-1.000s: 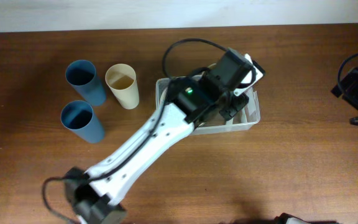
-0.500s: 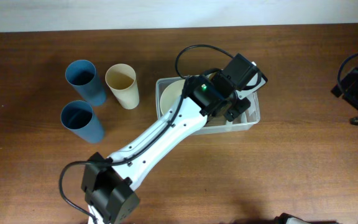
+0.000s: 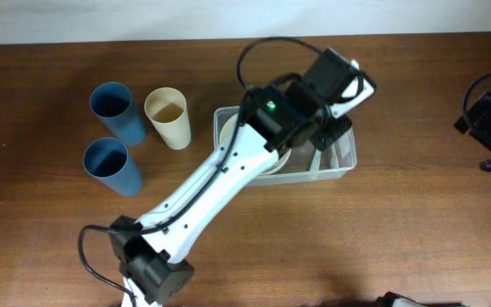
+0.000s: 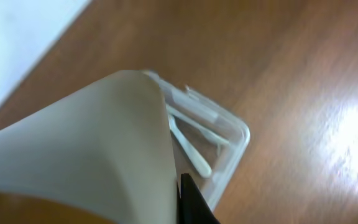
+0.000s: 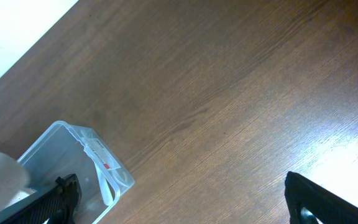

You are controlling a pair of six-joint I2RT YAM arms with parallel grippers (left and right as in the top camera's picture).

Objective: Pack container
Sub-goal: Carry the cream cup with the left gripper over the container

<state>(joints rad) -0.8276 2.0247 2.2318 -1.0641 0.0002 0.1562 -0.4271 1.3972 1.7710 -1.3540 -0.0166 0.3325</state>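
Swinging nearer the back edge of the clear rectangular plastic container [image 3: 344,164] on the brown wooden counter [image 3: 399,230] than half a second earlier, the left end effector [image 3: 329,143] hung above it. One dark finger [image 4: 194,202] touched a round cream bowl [image 4: 92,143] in the container; the other was hidden, but the end effector was clenched. The right end effector [image 5: 185,202], well apart, gaped wide.
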